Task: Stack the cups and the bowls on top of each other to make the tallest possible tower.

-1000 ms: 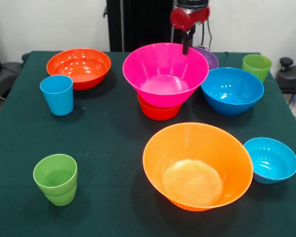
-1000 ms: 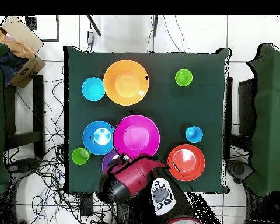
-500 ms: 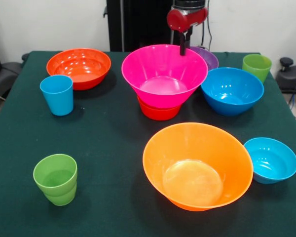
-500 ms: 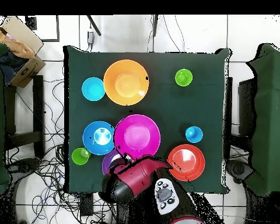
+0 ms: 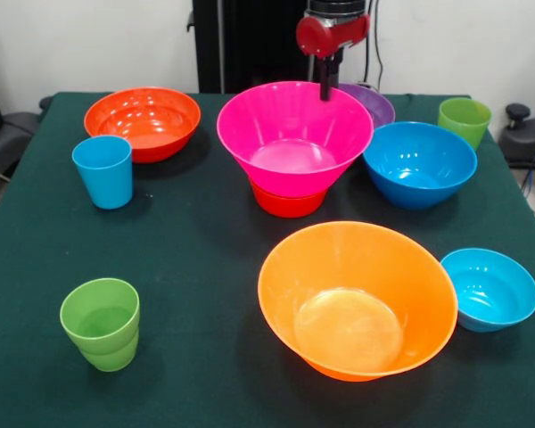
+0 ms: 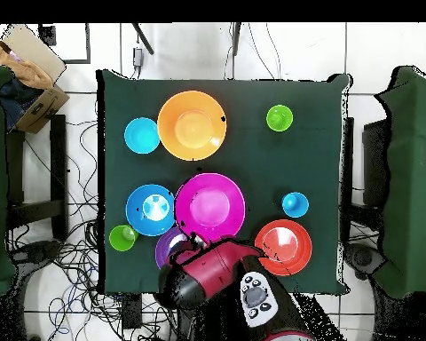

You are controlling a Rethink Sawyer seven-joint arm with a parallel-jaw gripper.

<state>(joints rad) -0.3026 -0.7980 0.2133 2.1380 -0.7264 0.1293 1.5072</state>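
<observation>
Bowls lie scattered on the bench; large pink bowl (image 5: 294,134) sits in the small red-orange bowl (image 5: 285,201), a two-piece tower. Jaws (image 5: 325,89) pinch pink's far rim. Next: release, then fetch the purple bowl (image 5: 371,101) behind pink

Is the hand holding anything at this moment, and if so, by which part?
The hand appears to grip the large pink bowl by its far rim, though whether it is truly clamped cannot be told. The bowl sits on a red-orange bowl.

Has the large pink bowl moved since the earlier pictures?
Yes. In the front view the pink bowl has shifted slightly left, away from the blue bowl, at the tool.
</observation>
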